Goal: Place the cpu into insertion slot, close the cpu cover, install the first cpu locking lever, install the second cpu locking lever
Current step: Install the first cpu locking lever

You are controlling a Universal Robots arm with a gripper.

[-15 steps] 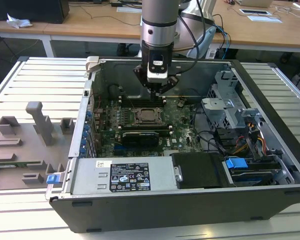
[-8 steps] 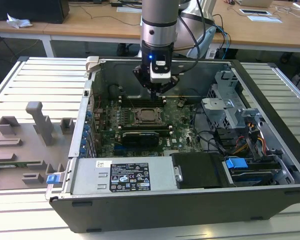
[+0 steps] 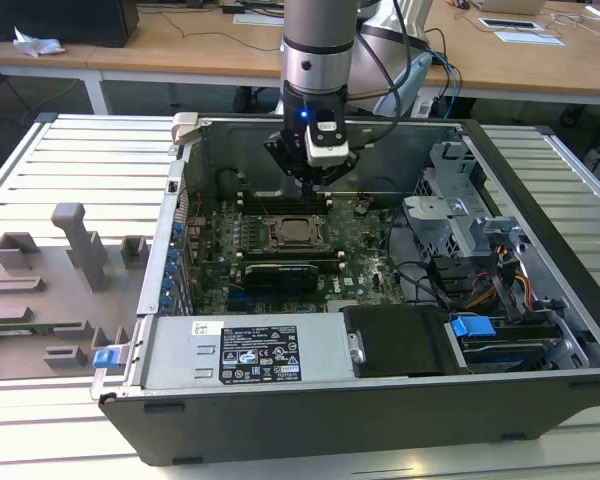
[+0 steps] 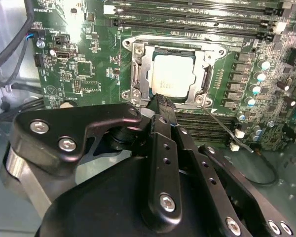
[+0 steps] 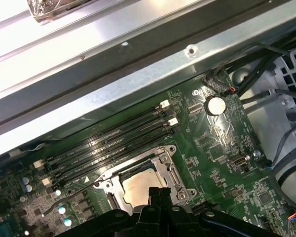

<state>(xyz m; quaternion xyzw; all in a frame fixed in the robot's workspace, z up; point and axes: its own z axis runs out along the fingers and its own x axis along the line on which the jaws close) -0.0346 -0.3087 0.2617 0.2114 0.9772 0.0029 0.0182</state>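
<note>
Second wrist view: the cpu lay in the insertion slot with the cpu cover down around it, framing its grey top. The tool hung at the socket's near edge, its tips clenched together on nothing. One wire locking lever stuck out free across the green board. I judged the lever step in hand: press near the lever's end, sweeping it low under its catch, clear of the chip.
</note>
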